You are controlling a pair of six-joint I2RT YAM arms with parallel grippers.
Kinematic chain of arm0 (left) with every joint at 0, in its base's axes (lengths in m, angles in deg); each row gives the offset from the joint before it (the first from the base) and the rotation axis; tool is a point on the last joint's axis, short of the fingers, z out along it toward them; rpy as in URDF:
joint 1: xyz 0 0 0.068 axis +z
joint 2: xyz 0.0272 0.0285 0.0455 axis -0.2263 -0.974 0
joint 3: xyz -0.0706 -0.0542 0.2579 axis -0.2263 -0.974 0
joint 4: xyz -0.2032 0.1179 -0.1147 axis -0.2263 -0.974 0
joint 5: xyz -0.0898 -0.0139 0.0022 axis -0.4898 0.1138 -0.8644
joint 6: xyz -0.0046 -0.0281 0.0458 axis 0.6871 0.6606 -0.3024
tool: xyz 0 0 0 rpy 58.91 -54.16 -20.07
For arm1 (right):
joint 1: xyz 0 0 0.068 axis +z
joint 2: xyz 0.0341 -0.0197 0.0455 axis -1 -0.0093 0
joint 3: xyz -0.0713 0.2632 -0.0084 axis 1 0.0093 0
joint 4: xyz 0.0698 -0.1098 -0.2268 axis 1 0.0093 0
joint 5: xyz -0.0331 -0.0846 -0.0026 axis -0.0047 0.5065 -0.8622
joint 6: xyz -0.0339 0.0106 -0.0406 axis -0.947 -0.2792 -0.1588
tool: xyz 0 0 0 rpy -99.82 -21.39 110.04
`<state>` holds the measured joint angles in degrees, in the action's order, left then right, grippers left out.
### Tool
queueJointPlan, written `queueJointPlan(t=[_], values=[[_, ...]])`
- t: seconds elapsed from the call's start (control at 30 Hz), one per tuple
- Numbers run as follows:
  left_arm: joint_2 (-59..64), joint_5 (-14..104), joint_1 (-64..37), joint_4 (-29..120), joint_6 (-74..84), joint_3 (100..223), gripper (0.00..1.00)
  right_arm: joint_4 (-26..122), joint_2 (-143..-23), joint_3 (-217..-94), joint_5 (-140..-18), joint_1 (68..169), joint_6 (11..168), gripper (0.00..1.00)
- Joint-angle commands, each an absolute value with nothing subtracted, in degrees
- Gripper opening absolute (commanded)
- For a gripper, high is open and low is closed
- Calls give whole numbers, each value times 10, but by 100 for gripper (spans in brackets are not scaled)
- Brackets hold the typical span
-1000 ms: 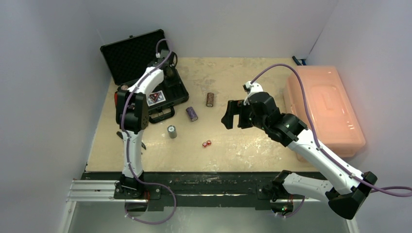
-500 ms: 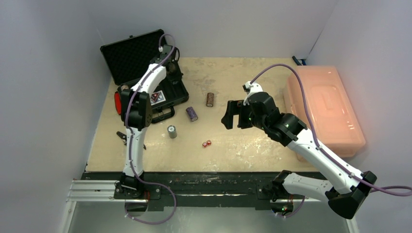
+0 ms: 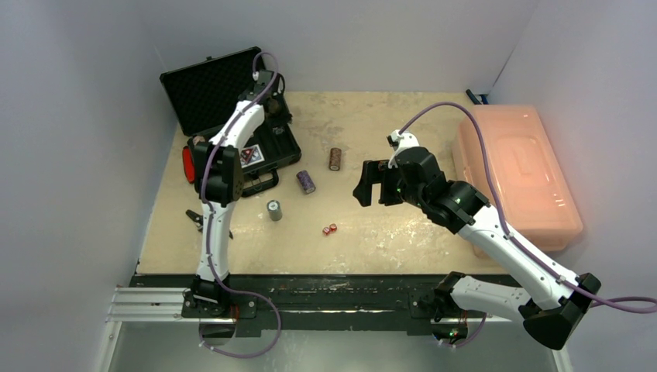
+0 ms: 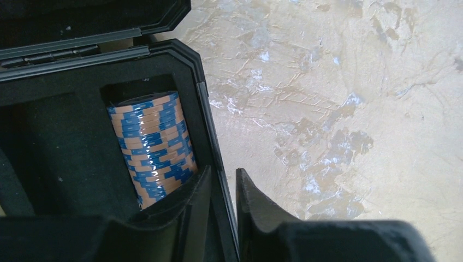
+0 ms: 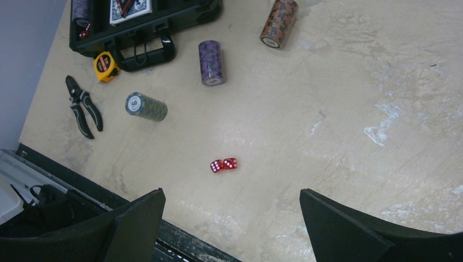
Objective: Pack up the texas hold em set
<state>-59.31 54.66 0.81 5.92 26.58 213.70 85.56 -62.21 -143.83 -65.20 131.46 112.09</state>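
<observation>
The black case [image 3: 273, 161] lies open at the back left, its lid [image 3: 208, 87] raised. A card deck [image 3: 249, 157] sits inside. A blue-and-tan chip stack [image 4: 153, 147] lies in a foam slot by the case's right wall [image 4: 209, 131]. My left gripper [image 4: 224, 174] hovers over that wall, jaws a narrow gap apart, holding nothing. On the table lie a brown stack [image 3: 335, 159], a purple stack [image 3: 307, 181], a grey-green stack [image 3: 274, 210] and two red dice [image 3: 330, 229]. My right gripper [image 5: 232, 192] hangs wide open and empty above the dice [image 5: 223, 164].
A translucent pink bin [image 3: 515, 174] fills the right side. Black-handled pliers [image 5: 83, 106] and a yellow tape measure [image 5: 102, 66] lie near the case handle [image 5: 147, 52] at the left. Walls close in the back and both sides.
My left gripper has moved toward the back corner of the case, and its jaws have parted slightly. The right arm has not moved.
</observation>
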Motion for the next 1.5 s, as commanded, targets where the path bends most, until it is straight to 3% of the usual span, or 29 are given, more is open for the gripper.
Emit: queueJointPlan(t=[0.0, 0.1, 0.2, 0.47, 0.57, 0.6, 1.07, 1.23, 1.47], values=[[-578, 534, 24, 64, 243, 2148, 31, 852, -619, -1446, -643, 1316, 1121, 99], [-544, 506, 24, 81, 240, 2127, 46, 851, -620, -1448, -644, 1316, 1121, 99], [-499, 497, 24, 87, 232, 2103, 67, 851, -623, -1452, -646, 1316, 1120, 99], [-316, 528, 24, 84, 243, 1979, 77, 840, -646, -1467, -646, 1316, 1094, 99], [-236, 555, 24, 103, 253, 1903, 98, 826, -663, -1474, -661, 1316, 1083, 99], [-212, 560, 24, 104, 254, 1883, 100, 821, -669, -1477, -666, 1316, 1077, 99], [76, 528, 32, 53, 243, 1607, 99, 775, -876, -1584, -713, 1316, 1003, 99], [144, 554, 32, -47, 196, 1566, 99, 780, -967, -1653, -715, 1317, 974, 95], [255, 546, 32, -57, 169, 1460, 100, 795, -1094, -1741, -716, 1317, 956, 89]])
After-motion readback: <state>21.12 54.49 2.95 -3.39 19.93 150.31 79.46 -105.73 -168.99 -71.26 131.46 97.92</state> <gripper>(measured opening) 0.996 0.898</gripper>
